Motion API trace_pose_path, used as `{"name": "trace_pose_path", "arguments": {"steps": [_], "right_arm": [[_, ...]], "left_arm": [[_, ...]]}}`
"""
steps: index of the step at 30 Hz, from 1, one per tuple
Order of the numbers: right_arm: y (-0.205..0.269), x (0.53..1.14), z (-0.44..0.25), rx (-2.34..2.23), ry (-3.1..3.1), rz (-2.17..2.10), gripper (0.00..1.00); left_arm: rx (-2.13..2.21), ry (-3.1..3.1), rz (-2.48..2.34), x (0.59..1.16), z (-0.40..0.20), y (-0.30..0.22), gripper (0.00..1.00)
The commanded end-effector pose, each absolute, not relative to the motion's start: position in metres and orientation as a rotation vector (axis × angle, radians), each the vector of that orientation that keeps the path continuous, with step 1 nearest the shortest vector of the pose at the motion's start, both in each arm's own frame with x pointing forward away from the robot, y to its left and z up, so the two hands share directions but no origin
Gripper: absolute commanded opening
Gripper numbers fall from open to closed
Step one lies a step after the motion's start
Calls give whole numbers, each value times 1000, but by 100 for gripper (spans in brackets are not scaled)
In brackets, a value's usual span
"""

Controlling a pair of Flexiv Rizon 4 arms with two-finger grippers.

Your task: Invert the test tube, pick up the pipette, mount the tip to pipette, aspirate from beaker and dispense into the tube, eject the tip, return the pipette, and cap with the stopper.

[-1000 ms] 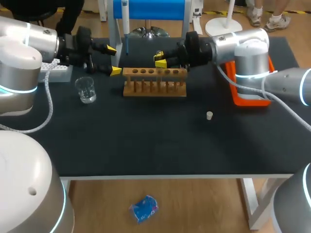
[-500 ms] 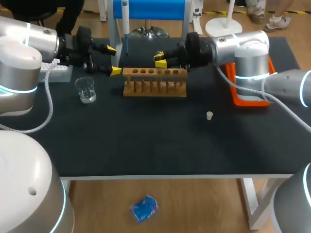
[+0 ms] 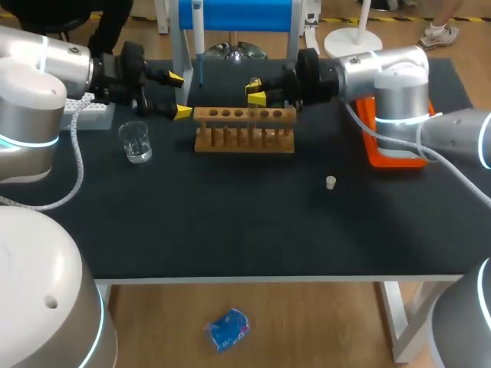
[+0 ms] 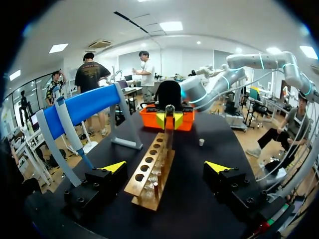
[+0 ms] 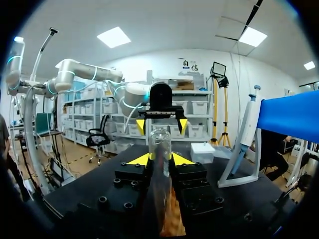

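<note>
The first step, inverting the tube, looks to be in hand. The right hand [image 3: 255, 90] comes in from 3 o'clock and sits level just off the rack [image 3: 244, 129], at 12 o'clock from the rack's middle. Its yellow tips pinch the glass tube [image 5: 159, 149] from both sides. In the right wrist view the tube stands vertical between the fingertips, and I cannot tell which end is the mouth.

The left hand [image 3: 179, 95] hangs spread and empty at the rack's 9 o'clock end, tips pointing along the row of holes.

Nothing else seems to have been used yet:
- The beaker [image 3: 136, 142] stands at 8 o'clock from the rack.
- The tip box [image 3: 86, 113] is beyond the beaker, at 10 o'clock from it.
- The pipette [image 3: 198, 34] hangs on its stand at the worktop's 12 o'clock edge.
- The stopper [image 3: 330, 182] lies alone at 4 o'clock from the rack.

Next, I judge, the right wrist should roll until the tube's mouth faces up. It should then lower the tube straight into a hole without knocking the top rail.
</note>
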State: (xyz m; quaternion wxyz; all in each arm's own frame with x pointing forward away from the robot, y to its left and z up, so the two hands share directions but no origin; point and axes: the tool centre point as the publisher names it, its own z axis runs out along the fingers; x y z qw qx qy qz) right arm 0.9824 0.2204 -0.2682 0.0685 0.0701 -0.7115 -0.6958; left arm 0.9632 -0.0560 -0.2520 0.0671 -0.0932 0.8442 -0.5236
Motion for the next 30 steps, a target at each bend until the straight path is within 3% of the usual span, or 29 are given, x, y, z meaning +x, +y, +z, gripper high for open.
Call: {"name": "trace_pose_path", "arguments": {"steps": [1,30], "right_arm": [[218,978,-263,212,-2152,-2089,0],[216,974,-250,293,-2221,-1992,0]], "left_arm": [[-280,2549,-1577,964,-252,-56,100],[-280,2549,-1577,964,-252,-56,100]]}}
